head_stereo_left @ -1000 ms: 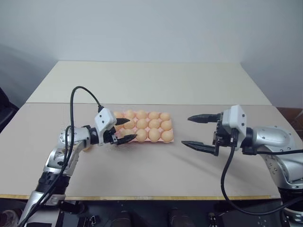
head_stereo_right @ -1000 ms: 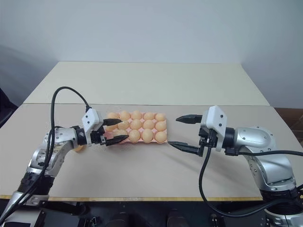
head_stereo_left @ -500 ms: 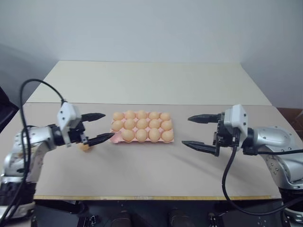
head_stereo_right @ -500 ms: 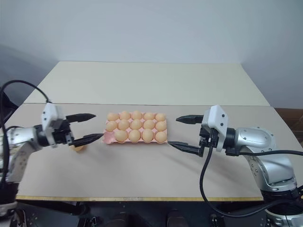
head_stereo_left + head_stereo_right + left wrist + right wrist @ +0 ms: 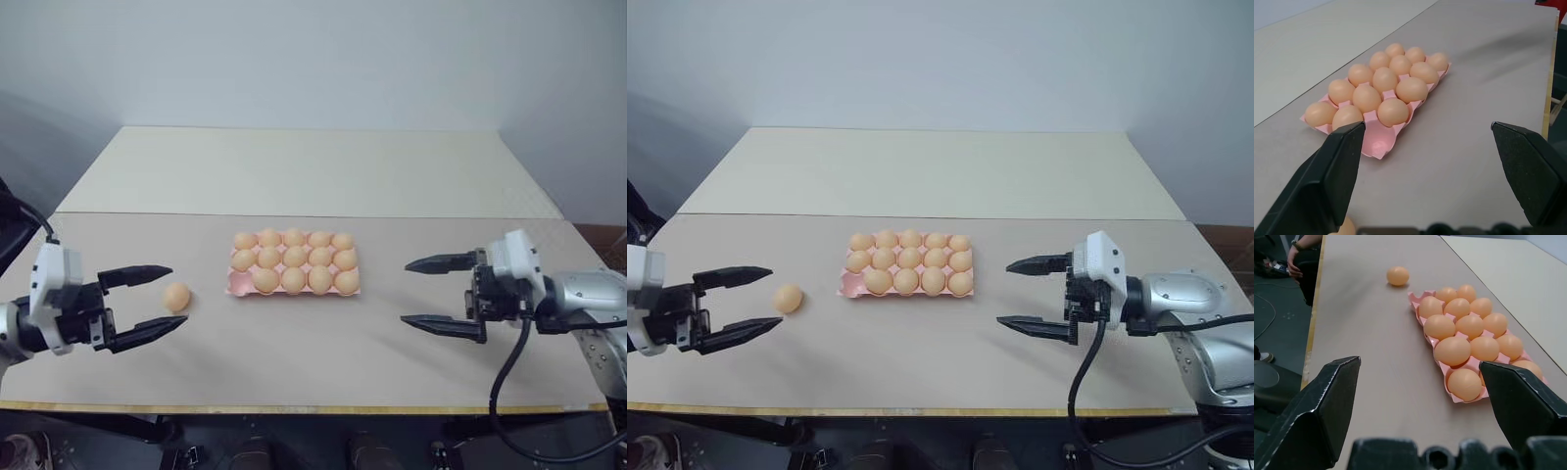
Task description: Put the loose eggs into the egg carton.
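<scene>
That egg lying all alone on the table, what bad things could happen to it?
The loose egg lies bare on the table, so a nudge from the open left tool could roll it away. Squeezing too hard might crack it. The egg carton seems to have just one empty cup, at the near left corner; a careless drop could knock neighbouring eggs.

Open table on every side of the egg carton [image 5: 294,285]

Left of the egg carton one loose egg [image 5: 176,297] lies apart on the table [image 5: 313,352], with bare surface between; front, right and far sides hold nothing.
</scene>
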